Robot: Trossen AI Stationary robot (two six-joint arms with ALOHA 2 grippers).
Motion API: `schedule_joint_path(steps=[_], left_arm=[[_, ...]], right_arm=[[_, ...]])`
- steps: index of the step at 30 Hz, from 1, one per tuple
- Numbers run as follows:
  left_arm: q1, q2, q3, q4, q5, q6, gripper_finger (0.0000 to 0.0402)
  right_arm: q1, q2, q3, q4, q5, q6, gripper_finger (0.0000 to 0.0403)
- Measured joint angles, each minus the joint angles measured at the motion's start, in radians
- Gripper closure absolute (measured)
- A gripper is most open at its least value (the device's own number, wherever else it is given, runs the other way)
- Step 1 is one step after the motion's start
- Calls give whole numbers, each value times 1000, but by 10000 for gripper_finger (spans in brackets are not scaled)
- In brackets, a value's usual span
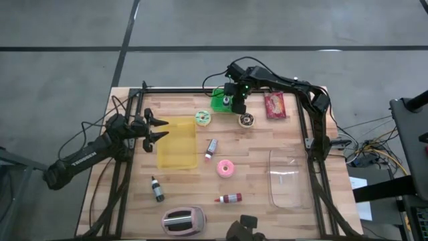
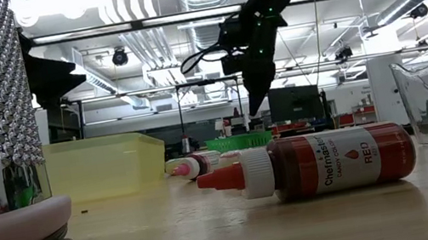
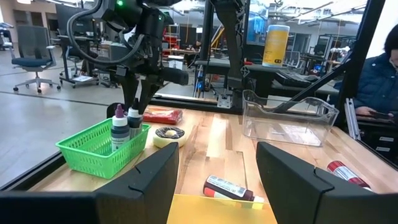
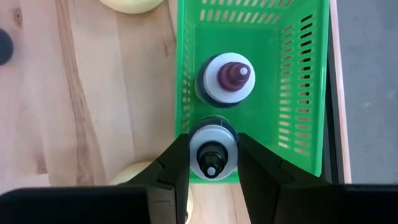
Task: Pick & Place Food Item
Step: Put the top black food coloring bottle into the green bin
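Note:
A green basket (image 1: pixel 218 102) stands at the table's far middle with two small dropper bottles upright in it. One has a white cap with a dark purple tip (image 4: pixel 227 79). The other has a dark tip (image 4: pixel 212 157) and sits between the fingers of my right gripper (image 4: pixel 212 148), which reaches down into the basket (image 3: pixel 93 149) and is shut on it. My left gripper (image 1: pixel 164 129) stays open at the table's left, level, beside the yellow tub (image 1: pixel 178 144), with nothing between its fingers. My right gripper pinches the dark-tipped bottle's round cap (image 4: pixel 195 154) between its two fingers, one on each side. The fingers come from above, pointing steeply down. The bottle stands upright inside the basket beside the other bottle; the basket wall hides its base.
A red packet (image 1: pixel 275 105) and a small round roll (image 1: pixel 247 120) lie right of the basket. On the table are also a green-white disc (image 1: pixel 203 118), a pink ring (image 1: pixel 226 169), a red bottle (image 1: pixel 229 198), other bottles, a clear bin (image 1: pixel 289 179) and a toaster (image 1: pixel 182 221).

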Motion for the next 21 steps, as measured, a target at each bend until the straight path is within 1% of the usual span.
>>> schedule_joint_path(steps=[7, 21], left_arm=[[0, 0, 0, 0, -7, -3, 179], [0, 0, 0, 0, -16, -3, 179]], right_arm=[[-6, 0, -32, 41, -27, -5, 305], [-13, 0, -33, 47, -22, -4, 305]])
